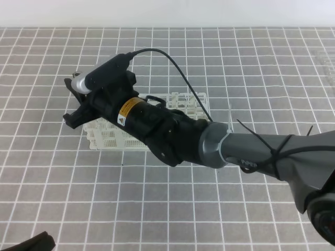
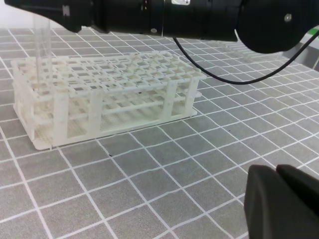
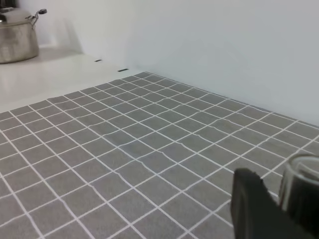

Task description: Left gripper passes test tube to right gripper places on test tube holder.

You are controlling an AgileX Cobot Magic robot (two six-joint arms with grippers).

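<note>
The white test tube holder (image 1: pixel 180 104) lies on the grid mat, and the left wrist view shows its side (image 2: pixel 104 94). My right gripper (image 1: pixel 73 104) reaches across over the holder's left end. It is shut on the clear test tube (image 2: pixel 41 47), which hangs upright with its lower part inside a corner hole. The tube's rim (image 3: pixel 303 172) shows between the black fingers (image 3: pixel 254 209) in the right wrist view. From above, the arm hides the tube. My left gripper (image 2: pixel 280 199) is shut and empty, low on the mat in front of the holder, seen also at the bottom left corner (image 1: pixel 29 243).
The right arm's black cable (image 1: pixel 172 65) arcs over the holder. A clear object (image 1: pixel 327 63) lies at the mat's far right edge. A metal pot (image 3: pixel 17 35) stands on the white surface beyond the mat.
</note>
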